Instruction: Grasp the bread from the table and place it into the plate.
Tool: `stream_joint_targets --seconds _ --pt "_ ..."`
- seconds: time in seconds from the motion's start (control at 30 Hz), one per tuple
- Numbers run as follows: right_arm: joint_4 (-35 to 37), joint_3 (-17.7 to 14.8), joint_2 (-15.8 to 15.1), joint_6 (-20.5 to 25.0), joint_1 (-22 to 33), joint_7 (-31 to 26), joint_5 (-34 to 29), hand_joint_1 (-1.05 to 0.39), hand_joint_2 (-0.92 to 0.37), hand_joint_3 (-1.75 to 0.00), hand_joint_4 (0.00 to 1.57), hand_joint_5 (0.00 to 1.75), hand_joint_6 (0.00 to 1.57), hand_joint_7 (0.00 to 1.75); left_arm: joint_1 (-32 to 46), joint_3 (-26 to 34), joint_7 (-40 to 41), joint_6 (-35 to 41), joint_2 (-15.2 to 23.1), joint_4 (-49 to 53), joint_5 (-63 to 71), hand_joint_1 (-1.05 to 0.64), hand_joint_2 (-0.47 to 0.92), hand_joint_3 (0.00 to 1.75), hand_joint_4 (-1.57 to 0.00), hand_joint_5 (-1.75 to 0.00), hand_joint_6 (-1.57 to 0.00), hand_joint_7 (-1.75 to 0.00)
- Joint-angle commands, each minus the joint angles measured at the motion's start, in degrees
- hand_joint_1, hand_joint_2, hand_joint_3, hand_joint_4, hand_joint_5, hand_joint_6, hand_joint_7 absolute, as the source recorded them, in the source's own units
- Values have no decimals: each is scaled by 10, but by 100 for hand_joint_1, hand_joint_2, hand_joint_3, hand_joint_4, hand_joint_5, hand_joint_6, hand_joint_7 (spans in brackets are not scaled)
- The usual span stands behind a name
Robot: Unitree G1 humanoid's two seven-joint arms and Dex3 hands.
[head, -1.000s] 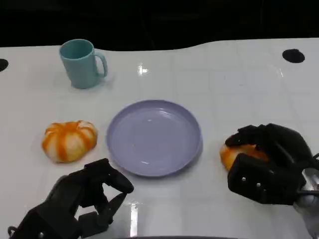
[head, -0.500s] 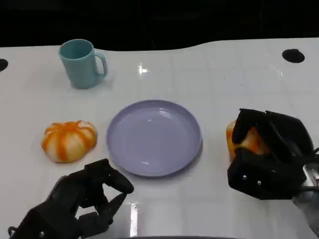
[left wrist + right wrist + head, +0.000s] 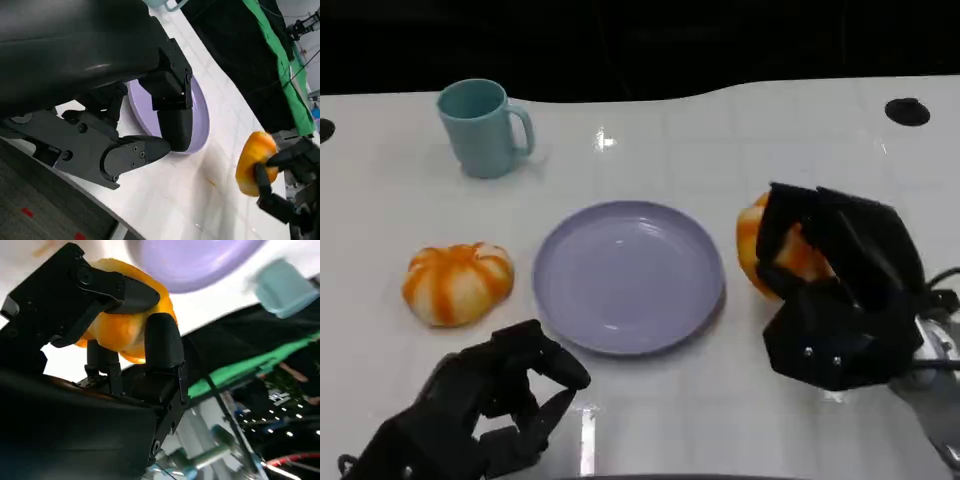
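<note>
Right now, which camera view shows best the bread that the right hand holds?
The right wrist view: the bread is close, with the right hand gripping it, fingers across it. The head view shows it half hidden by the hand; the left wrist view shows it small and far.

This looks like a robot test lab or recording studio set up to mimic a dining table, not a real home. The glossy white table (image 3: 740, 150) reflects overhead lights and has round black cable holes (image 3: 907, 111) near its far edge, as office or lab desks do. Behind it hangs a black backdrop (image 3: 620, 40), and the left wrist view shows a bright green cloth (image 3: 272, 55) draped beside that curtain. The right wrist view catches blurred equipment with small lights (image 3: 280, 425) and a red cable (image 3: 290, 460) beyond the table.
</note>
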Motion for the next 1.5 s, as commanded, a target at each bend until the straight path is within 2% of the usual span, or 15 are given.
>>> stream_joint_targets --seconds 0.03,0.2,0.27,0.43,0.67,0.7,0.77,0.83,0.9,0.93,1.0,1.03,1.1,1.23,1.5 --pt "-8 6 12 -18 -27 15 15 -6 -35 -132 92 175 71 174 2 -1 10 1 2 -5 9 -26 78 70 -73 -175 -64 -127" --pt "-2 23 39 -19 -52 30 16 -8 -30 -136 95 175 72 175 0 -4 11 -4 -2 -1 7 -26 78 70 -75 -175 -64 -127" --pt "14 33 47 -34 -65 33 16 -7 -30 -137 97 175 73 175 0 -5 12 -3 -3 0 9 -26 78 70 -75 -175 -64 -127" --pt "80 63 80 -54 -107 21 2 -11 -25 -144 98 175 76 175 1 -9 14 1 -8 -3 9 -26 78 70 -76 -175 -64 -127" --pt "181 86 108 -66 -156 21 -4 -13 -22 -140 94 175 73 169 5 -13 17 4 -11 -9 12 -27 78 71 -76 -175 -64 -128" --pt "195 88 111 -64 -163 27 -3 -13 -23 -140 93 175 74 165 5 -14 17 5 -12 -10 12 -27 78 71 -76 -175 -64 -128" --pt "218 91 117 -59 -175 38 -3 -14 -25 -139 91 175 79 143 6 -15 17 5 -14 -12 12 -27 78 71 -77 -175 -64 -128" --pt "237 93 121 -59 -184 52 2 -14 -31 -121 88 175 86 103 7 -15 17 5 -15 -12 13 -28 78 71 -77 -175 -64 -128" --pt "247 94 122 -47 -192 82 7 -14 -34 -113 87 175 89 89 7 -15 17 7 -16 -13 12 -28 78 71 -77 -175 -64 -128" --pt "249 96 121 -36 -196 103 9 -21 -53 -80 67 135 77 60 8 -15 17 9 -17 -14 11 -28 78 71 -77 -175 -64 -129" --pt "247 103 116 -21 -200 132 7 -29 -78 -36 56 85 75 22 8 -15 17 11 -17 -16 12 -28 78 71 -77 -175 -64 -129" --pt "245 110 112 -15 -201 144 1 -33 -85 -25 52 66 71 12 8 -15 17 11 -16 -16 13 -28 78 71 -77 -175 -64 -129" --pt "241 121 105 -2 -203 168 -8 -43 -91 -19 36 39 57 3 8 -15 16 11 -16 -18 14 -28 78 71 -77 -175 -64 -129" --pt "223 128 98 24 -199 203 -12 -58 -92 -19 17 25 38 0 9 -13 16 15 -15 -20 13 -29 78 71 -76 -175 -64 -129" --pt "176 149 72 48 -194 241 -35 -70 -92 -27 12 25 27 0 7 -13 16 12 -14 -18 14 -29 78 71 -75 -175 -63 -129"
